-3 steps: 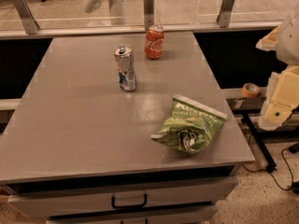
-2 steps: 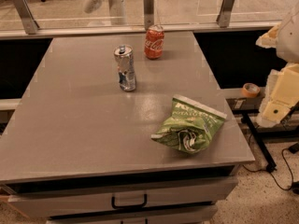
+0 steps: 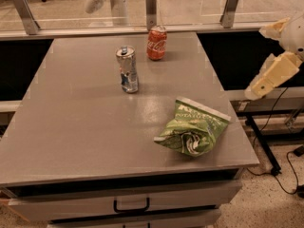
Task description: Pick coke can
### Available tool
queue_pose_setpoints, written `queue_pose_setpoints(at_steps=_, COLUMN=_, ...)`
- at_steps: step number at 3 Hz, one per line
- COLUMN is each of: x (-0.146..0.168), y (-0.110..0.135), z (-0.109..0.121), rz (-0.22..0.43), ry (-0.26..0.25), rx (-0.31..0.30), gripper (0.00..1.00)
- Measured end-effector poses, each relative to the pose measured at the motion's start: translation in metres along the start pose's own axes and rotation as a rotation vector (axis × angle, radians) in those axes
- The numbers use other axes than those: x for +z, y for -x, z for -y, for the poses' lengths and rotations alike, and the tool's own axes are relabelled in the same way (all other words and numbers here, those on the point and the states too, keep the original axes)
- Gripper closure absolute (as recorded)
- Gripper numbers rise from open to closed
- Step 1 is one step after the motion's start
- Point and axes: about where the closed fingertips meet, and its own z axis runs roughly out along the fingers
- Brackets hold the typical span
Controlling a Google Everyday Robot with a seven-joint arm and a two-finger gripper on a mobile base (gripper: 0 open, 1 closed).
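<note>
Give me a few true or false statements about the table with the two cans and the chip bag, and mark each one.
1. The coke can stands upright near the far edge of the table. True.
2. The claw is touching the coke can. False: it hangs off the table's right side, well apart from the can.
3. The green chip bag lies toward the table's near right corner. True.
4. The slim silver-and-blue can lies tipped on its side. False: it stands upright, left of and nearer than the coke can.
</note>
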Motion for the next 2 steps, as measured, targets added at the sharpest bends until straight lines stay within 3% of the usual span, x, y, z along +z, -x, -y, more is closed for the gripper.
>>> queue_pose_setpoints(at_steps=1, x=0.054, y=0.027, z=0.048, rz=0.220, ry=-0.003, rx=0.092, gripper=0.00)
queue_pose_setpoints(at_steps=2, x=0.118, y=0.052, z=0.071, rz=0.302, ry=0.071, rx=0.195, gripper=0.00)
